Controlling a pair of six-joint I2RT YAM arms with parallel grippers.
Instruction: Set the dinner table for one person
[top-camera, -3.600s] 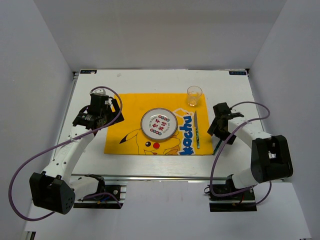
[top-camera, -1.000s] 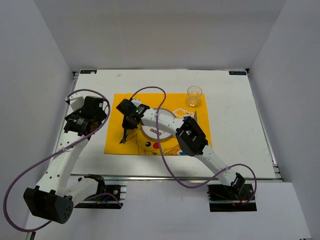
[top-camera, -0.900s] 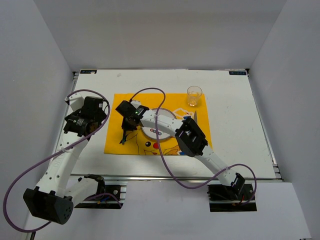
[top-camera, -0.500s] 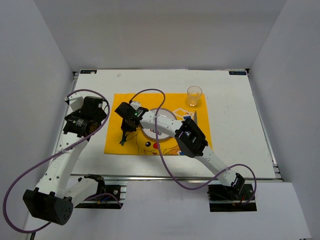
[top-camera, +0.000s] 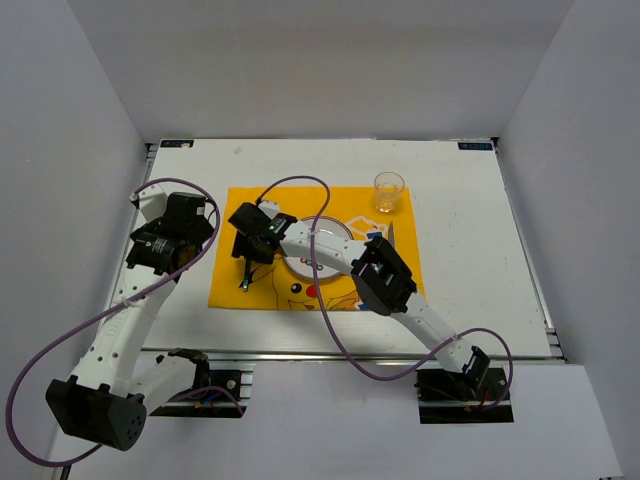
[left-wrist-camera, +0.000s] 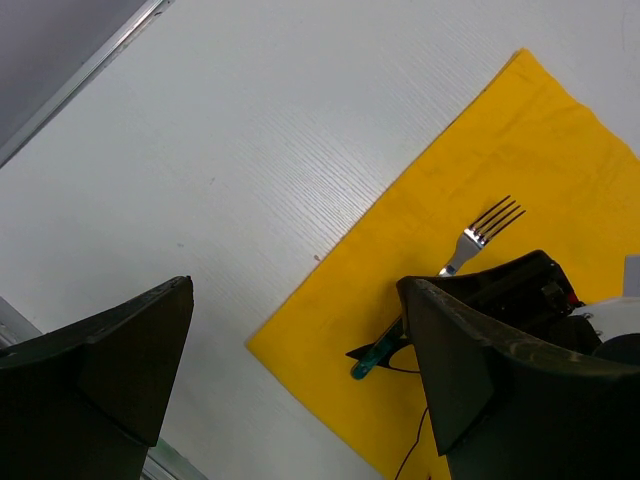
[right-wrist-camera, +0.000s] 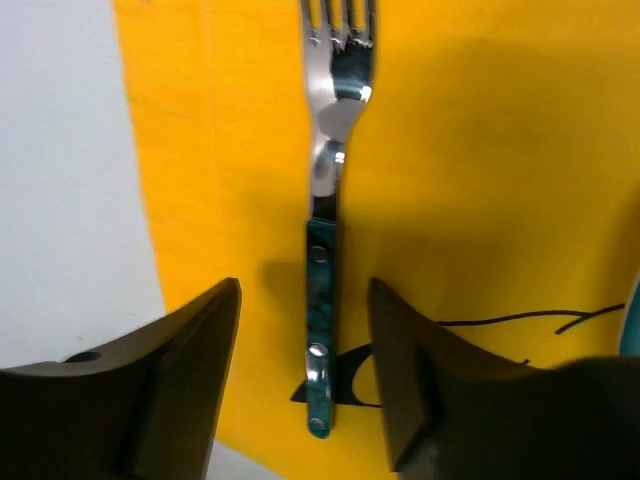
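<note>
A fork (right-wrist-camera: 325, 250) with a teal handle lies flat on the yellow placemat (right-wrist-camera: 480, 150), left of the plate (top-camera: 325, 226). My right gripper (right-wrist-camera: 305, 385) hangs open just above it, a finger on each side of the handle and neither touching it. From above, the right gripper (top-camera: 248, 258) hides the tines, and only the fork's handle end (top-camera: 243, 286) shows. My left gripper (left-wrist-camera: 300, 400) stands wide open and empty over the dinner table (left-wrist-camera: 250, 150), left of the placemat's corner. The fork (left-wrist-camera: 480, 232) shows there too.
A clear cup (top-camera: 388, 191) stands at the placemat's far right corner. A knife (top-camera: 391, 231) lies right of the plate, mostly hidden under my right arm. That arm reaches across the plate. Grey walls enclose the table (top-camera: 470, 260) on three sides.
My right gripper has opened and let go of the fork, which now lies on the placemat. The left arm has risen a little and moved left.
</note>
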